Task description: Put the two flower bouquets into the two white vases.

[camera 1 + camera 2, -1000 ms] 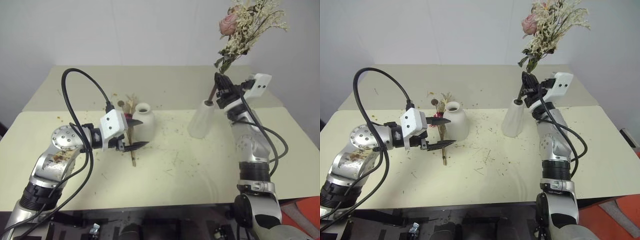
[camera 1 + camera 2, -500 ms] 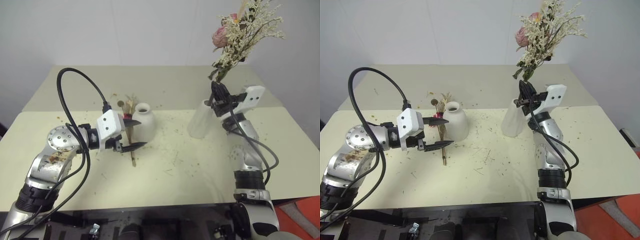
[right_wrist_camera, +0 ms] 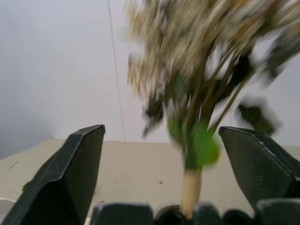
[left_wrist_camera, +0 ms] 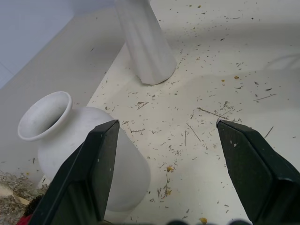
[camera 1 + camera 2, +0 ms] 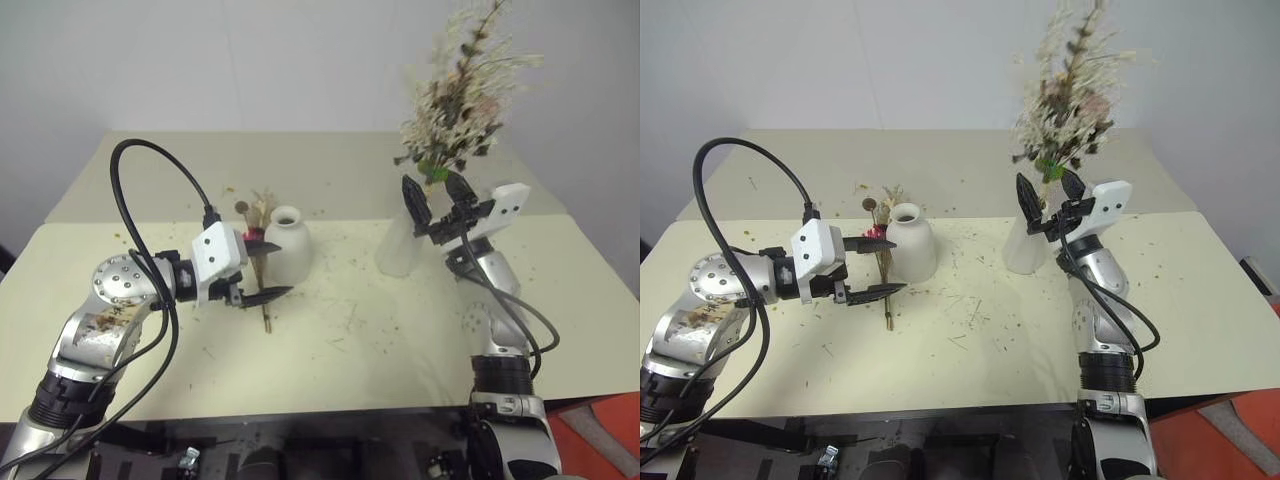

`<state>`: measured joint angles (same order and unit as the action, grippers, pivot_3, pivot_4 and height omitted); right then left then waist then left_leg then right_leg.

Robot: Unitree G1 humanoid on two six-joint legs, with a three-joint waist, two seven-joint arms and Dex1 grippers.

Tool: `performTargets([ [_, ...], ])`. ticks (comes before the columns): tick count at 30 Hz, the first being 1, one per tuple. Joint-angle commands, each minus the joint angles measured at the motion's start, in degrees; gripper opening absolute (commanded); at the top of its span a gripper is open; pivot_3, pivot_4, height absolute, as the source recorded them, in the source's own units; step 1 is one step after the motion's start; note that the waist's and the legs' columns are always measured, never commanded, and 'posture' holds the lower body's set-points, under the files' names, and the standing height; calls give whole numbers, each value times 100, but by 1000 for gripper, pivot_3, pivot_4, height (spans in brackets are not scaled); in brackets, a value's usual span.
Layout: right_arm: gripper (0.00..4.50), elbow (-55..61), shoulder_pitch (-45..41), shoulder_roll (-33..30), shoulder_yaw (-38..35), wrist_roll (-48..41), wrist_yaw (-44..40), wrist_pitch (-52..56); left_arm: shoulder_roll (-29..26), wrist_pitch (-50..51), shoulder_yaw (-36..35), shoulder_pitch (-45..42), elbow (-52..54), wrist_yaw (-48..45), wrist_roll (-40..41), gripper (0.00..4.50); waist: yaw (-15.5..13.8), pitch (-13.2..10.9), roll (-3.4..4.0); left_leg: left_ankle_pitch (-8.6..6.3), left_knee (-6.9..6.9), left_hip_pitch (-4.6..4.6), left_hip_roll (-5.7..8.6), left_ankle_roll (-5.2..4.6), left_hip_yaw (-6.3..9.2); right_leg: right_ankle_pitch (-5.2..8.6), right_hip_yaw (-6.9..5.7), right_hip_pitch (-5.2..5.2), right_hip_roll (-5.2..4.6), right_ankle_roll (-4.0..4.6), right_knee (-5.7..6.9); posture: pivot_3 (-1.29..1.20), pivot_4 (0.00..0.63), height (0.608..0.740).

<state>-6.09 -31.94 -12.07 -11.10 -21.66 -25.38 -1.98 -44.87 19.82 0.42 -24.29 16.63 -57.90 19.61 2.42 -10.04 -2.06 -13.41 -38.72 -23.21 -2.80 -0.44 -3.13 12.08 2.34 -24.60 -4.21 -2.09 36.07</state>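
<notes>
While the fuller cream-white bouquet (image 5: 462, 95) stands in the tall white vase (image 5: 400, 243), the right gripper (image 5: 436, 207) sits released, jaws spread around its stems. Half remains: the thin brown bouquet (image 5: 262, 262) lies on the table (image 5: 350, 330) beside the squat vase (image 5: 284, 245), below the left gripper's (image 5: 262, 270) spread, empty fingers.

Bare test room: plain table (image 5: 330, 350), blank wall (image 5: 250, 60)

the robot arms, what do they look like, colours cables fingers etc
Both arms are silver-grey metal segments with black joints. The left arm carries a thick black cable looping high over it; the right arm has thinner black cables along it. Each wrist bears a white block, ending in two black tapered fingers.
</notes>
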Motion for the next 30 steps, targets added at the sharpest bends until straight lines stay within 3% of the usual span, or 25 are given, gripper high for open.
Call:
performTargets([
  [1,4470,495,198,-162,131,93,-81,39,-77,-59,-139,51,212,23,21,3593,-1,0,0,0,0,0,0,0,0,0,0,0,0,0,0,0,150,740],
  [8,4470,1402,913,-884,-53,-234,-258,849,-94,348,-783,719,725,473,292,3593,-8,0,0,0,0,0,0,0,-2,1,1,0,-4,0,-1,0,150,740],
  [13,4470,2184,1472,-2158,-339,-917,-1266,1761,159,1710,-1587,1345,1635,1730,566,3593,-31,0,0,0,0,4,-1,0,-1,1,1,4,-4,0,-2,0,150,740],
  [16,4470,2534,1723,-2902,-449,-1296,-2031,2064,305,3316,-1686,991,1998,2715,741,3593,-72,-1,-3,0,-2,14,-1,0,5,2,-3,20,-3,-3,-5,0,150,740],
  [21,4470,2776,1610,-3607,-286,-1552,-2962,2192,711,5373,-1181,-27,1830,3840,581,3593,-138,-1,-8,-1,-3,41,3,0,6,31,0,45,2,-51,-7,0,150,740],
  [26,4470,2853,1207,-3715,-39,-1547,-3138,2309,1491,6906,-745,-1179,903,4270,507,3593,-156,-1,-12,-1,-2,37,6,0,11,30,2,39,5,-49,-8,0,150,740],
  [30,4470,3024,1057,-3646,-24,-1545,-2953,2421,1862,7267,-399,-1587,410,4388,459,3593,-158,-2,-15,-1,-1,21,9,0,16,5,-1,31,3,-7,-19,0,150,740],
])
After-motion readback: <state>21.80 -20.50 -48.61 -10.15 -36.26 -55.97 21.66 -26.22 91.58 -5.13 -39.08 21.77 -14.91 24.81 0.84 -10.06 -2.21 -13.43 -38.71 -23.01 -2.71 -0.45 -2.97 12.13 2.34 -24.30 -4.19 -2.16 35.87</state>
